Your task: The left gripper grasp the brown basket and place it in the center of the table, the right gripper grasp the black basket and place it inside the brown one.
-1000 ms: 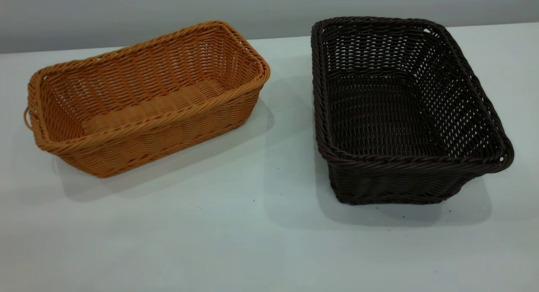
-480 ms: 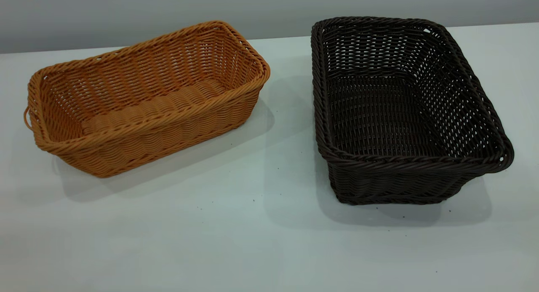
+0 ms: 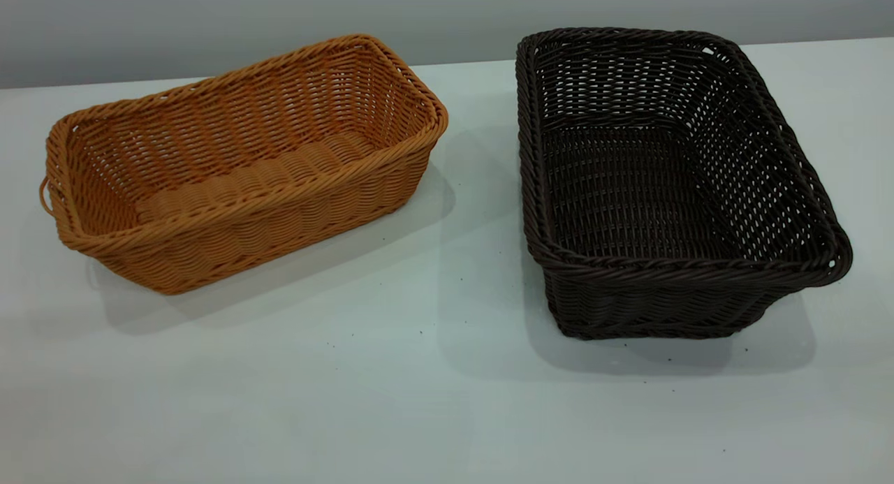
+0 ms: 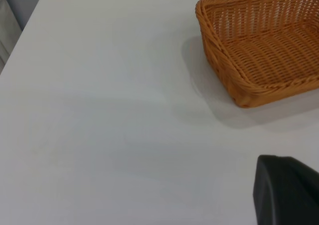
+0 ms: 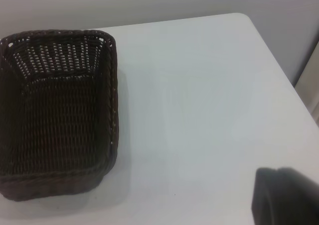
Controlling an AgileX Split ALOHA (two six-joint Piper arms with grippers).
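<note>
The brown basket (image 3: 237, 163) stands empty on the left of the white table (image 3: 433, 372), and it also shows in the left wrist view (image 4: 264, 46). The black basket (image 3: 663, 184) stands empty on the right, and it also shows in the right wrist view (image 5: 57, 110). Neither arm is in the exterior view. Only a dark part of the left gripper (image 4: 286, 190) shows at the edge of its wrist view, over bare table and well apart from the brown basket. A dark part of the right gripper (image 5: 286, 195) shows likewise, apart from the black basket.
A bare strip of table lies between the two baskets, and a wider bare area in front of them. A grey wall (image 3: 447, 9) runs behind the table. The table's edge and rounded corner (image 5: 246, 17) show in the right wrist view.
</note>
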